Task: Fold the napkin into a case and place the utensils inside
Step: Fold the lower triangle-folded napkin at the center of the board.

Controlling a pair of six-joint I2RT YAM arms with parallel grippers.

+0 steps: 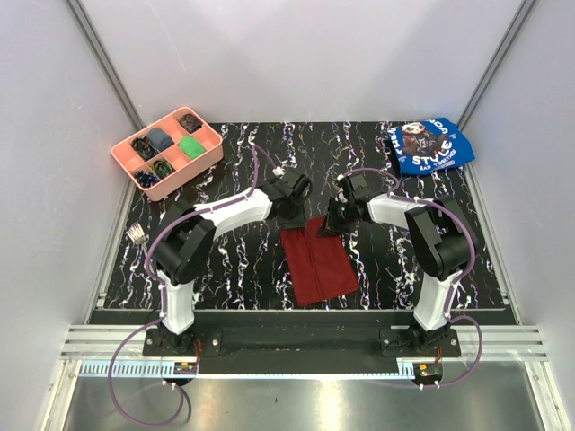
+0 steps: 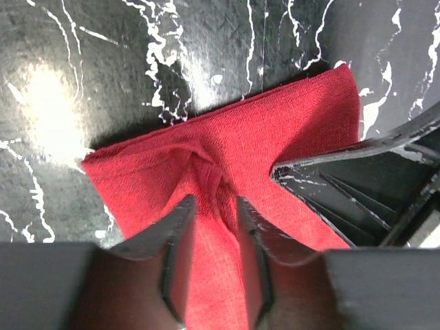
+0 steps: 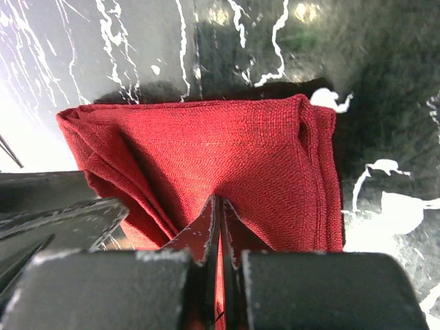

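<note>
Centrally on the black white-veined marble-pattern desk [image 1: 225, 269] lies the dark red cloth napkin [image 1: 319, 265], folded into a narrow layered rectangle. Its long axis runs from the far side to the near side and leans a little to the right toward the near end. The near short edge is close to the near edge of the desk. Wide stretches of bare desk surface show along both long edges of the cloth.

Both claws meet at the far short edge. The left claw [image 2: 212, 206] is open over a raised ridge of the napkin near the far left corner. The right claw [image 3: 220, 206] is clenched, with its tips pressed on the cloth; whether a layer is caught between them I cannot tell.

A pink plastic compartment tray [image 1: 208, 154] stands at the far left corner and a blue printed cloth [image 1: 431, 148] at the far right corner, both well apart from the napkin. Small silver metal cutlery [image 1: 137, 234] rests at the left edge of the desk.
</note>
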